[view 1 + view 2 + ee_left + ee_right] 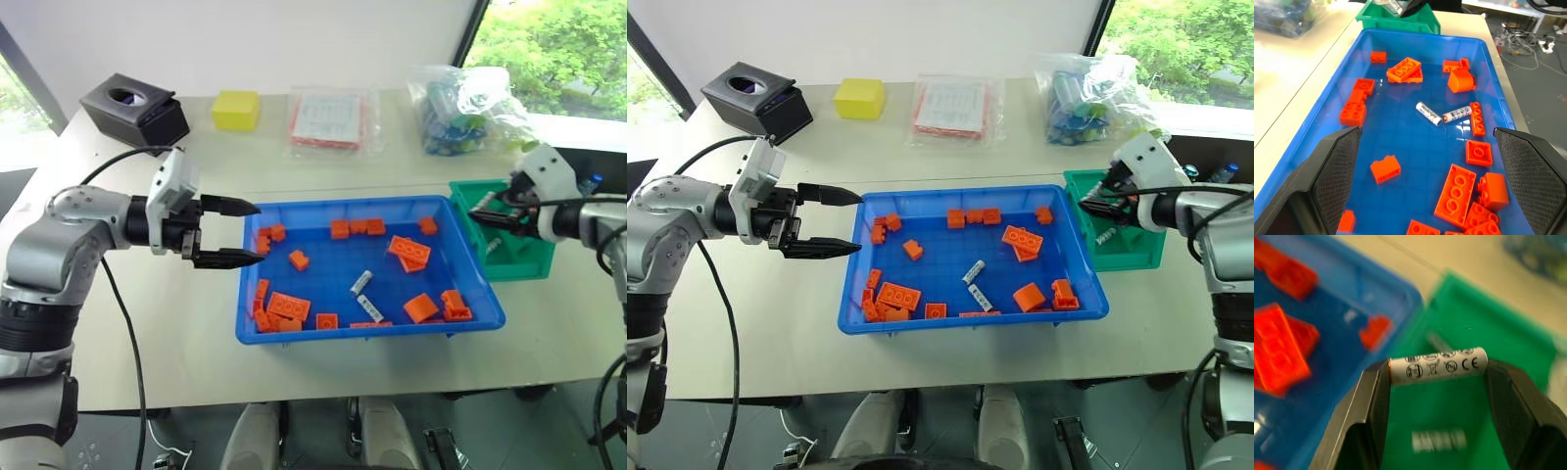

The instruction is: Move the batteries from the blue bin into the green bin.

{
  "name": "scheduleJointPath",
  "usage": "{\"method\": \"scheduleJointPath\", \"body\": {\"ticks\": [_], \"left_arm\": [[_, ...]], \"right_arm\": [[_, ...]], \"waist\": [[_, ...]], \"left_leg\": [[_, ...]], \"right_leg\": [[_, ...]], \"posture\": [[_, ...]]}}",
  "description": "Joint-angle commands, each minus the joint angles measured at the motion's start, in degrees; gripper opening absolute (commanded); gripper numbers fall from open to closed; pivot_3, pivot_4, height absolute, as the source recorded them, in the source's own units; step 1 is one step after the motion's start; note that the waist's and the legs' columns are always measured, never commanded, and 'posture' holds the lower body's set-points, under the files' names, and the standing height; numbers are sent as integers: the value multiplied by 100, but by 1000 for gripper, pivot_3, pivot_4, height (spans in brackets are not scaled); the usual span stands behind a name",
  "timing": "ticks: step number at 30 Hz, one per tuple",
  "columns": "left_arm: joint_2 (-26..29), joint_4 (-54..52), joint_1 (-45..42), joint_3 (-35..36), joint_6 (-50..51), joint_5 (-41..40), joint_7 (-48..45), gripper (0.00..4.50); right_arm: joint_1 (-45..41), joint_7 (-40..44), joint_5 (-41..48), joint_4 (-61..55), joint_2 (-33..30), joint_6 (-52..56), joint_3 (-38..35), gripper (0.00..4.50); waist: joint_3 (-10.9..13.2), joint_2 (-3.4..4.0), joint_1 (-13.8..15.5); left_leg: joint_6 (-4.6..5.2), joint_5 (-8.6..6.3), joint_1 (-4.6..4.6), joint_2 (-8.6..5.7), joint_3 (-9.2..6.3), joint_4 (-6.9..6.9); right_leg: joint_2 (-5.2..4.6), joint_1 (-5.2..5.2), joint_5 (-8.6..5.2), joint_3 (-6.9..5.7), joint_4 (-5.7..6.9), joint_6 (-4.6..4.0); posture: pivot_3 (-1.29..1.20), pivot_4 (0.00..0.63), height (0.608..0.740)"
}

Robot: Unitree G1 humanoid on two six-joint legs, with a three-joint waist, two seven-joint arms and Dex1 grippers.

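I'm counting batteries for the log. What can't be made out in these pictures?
- Inside of the green bin: in the right wrist view a battery clamped in the right gripper hangs over it; a pale blurred shape below could be another.
- Head views: the right gripper's arm covers the bin floor.
- Blue bin: two batteries show; any under the orange bricks stay hidden.

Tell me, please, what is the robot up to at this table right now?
It is sorting batteries out of the blue bin into the green bin. The right gripper holds a battery endwise between its fingers over the green bin, where another battery already lies. The left gripper hangs open at the blue bin's left end. Two batteries remain there among orange bricks.
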Motion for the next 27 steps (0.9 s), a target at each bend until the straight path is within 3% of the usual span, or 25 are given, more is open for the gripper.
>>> {"method": "scheduleJointPath", "body": {"ticks": [1,3,6,12,17,27], "left_arm": [[10,-5,-176,29,-103,45,-49,4500],[-9,13,-203,13,-107,57,-62,4500],[-26,18,-225,-1,-106,70,-76,4500],[-34,50,-277,4,-104,98,-102,4500],[-20,-19,-227,38,-86,97,-84,4500],[62,-111,-129,136,-33,55,-37,4500]], "right_arm": [[222,-134,-24,-5,-168,-236,-380,2237],[305,-223,19,23,-117,-186,-462,3317],[264,-312,14,4,-81,-270,-434,4480],[-399,-212,314,-220,86,-230,-286,4480],[-695,-302,953,-1301,738,898,127,4480],[67,-1301,1339,-2750,1989,2373,915,4480]], "waist": [[0,0,5],[0,0,22],[0,0,32],[0,0,17],[0,0,30],[1,-3,107]], "left_leg": [[0,0,0,2,0,0],[0,0,1,3,-1,0],[0,0,0,2,-1,1],[0,0,-1,1,-2,1],[0,0,-1,6,-15,0],[0,0,-9,-6,-32,2]], "right_leg": [[0,0,0,0,1,0],[0,1,-1,0,0,0],[-3,1,-1,1,0,0],[-4,0,-1,1,0,0],[5,1,-1,0,1,-1],[-9,0,-2,-1,-1,2]], "posture": [[0,150,692],[0,150,692],[0,150,692],[0,150,692],[0,150,692],[0,150,692]]}}
